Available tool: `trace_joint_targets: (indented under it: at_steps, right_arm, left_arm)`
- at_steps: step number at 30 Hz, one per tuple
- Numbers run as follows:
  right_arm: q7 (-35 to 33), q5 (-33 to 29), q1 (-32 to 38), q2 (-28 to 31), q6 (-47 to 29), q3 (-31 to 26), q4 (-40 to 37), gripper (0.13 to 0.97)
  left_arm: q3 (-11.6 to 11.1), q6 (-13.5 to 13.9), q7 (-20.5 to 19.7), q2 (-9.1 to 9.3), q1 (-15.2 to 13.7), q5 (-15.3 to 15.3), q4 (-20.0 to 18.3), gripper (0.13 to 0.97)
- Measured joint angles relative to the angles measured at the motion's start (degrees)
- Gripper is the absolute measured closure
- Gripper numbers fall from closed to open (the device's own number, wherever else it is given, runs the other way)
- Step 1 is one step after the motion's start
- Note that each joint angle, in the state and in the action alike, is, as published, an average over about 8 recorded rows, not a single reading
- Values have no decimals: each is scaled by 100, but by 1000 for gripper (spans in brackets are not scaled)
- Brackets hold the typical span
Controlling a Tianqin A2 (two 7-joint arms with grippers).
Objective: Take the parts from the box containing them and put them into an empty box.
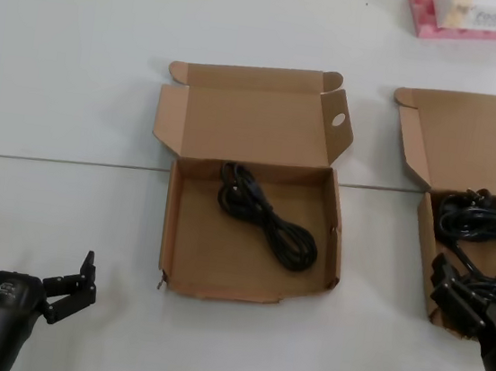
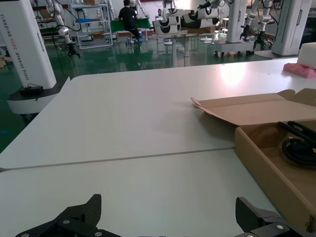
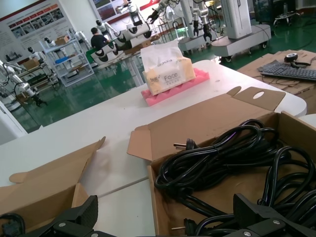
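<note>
Two open cardboard mailer boxes sit side by side on the white bench (image 1: 83,57), lids folded back toward the far edge. The middle box (image 1: 245,280) (the one with a round hole in its lid side flap and a ragged front wall) holds a single black coiled cable (image 1: 267,217), lying aslant from the back wall toward the front right of its floor. The second box (image 1: 470,145) stands well to the right, running off the right side of the head view; it is crowded with a tangle of black cables (image 1: 488,224), and the right wrist view shows the loops heaped over one another, a plug sticking out near the back wall.

The right tool (image 1: 465,298) hangs over the front part of the cable-filled box, just above the tangle; its fingers stand apart, with no cable seen between them in the right wrist view, where the two dark fingertips (image 3: 74,217) frame the box edge and the heap.

The left tool (image 1: 32,281) waits near the front-left corner of the bench, well apart from the middle box, fingers spread wide and holding nothing.

At the far right edge of the bench a tissue pack (image 1: 482,11) rests on a pink foam tray (image 1: 426,26).
</note>
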Motion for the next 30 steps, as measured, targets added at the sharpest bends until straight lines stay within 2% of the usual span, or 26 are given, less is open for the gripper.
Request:
trace_joint_targets:
  at_steps: [30]
  right_arm:
    - [0,0,0,0,0,0,0,129]
  left_arm:
    - [0,0,0,0,0,0,0,132]
